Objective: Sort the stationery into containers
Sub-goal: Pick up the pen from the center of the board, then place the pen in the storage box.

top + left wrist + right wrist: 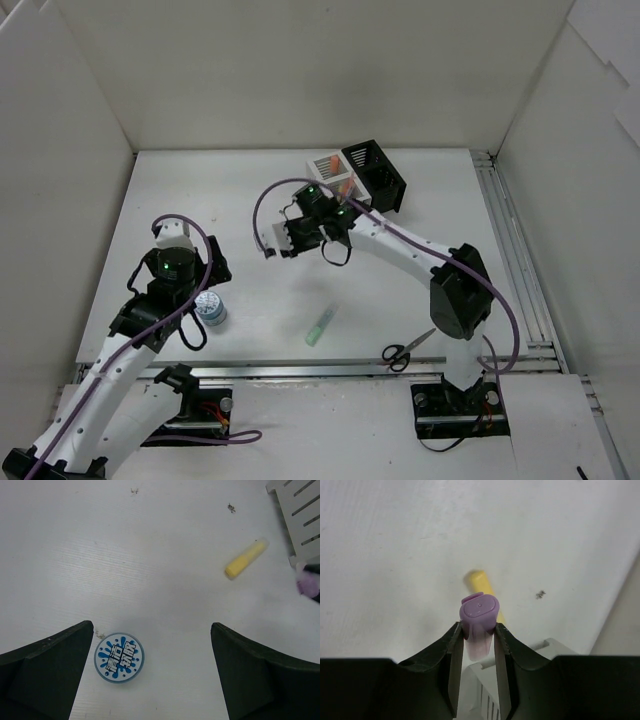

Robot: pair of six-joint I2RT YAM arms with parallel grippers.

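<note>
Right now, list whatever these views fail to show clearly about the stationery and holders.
Right wrist view: the yellow marker is blurred, its lower part hidden behind the purple marker in the right gripper.
Left wrist view: the white holder is cut off by the right edge, compartments unseen.
Top view: the black holder is too dark and small inside to read.

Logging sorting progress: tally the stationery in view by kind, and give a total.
Markers: 5 (purple marker, yellow marker, green marker, two orange markers)
Scissors: 1
Jar: 1
Total: 7
</note>
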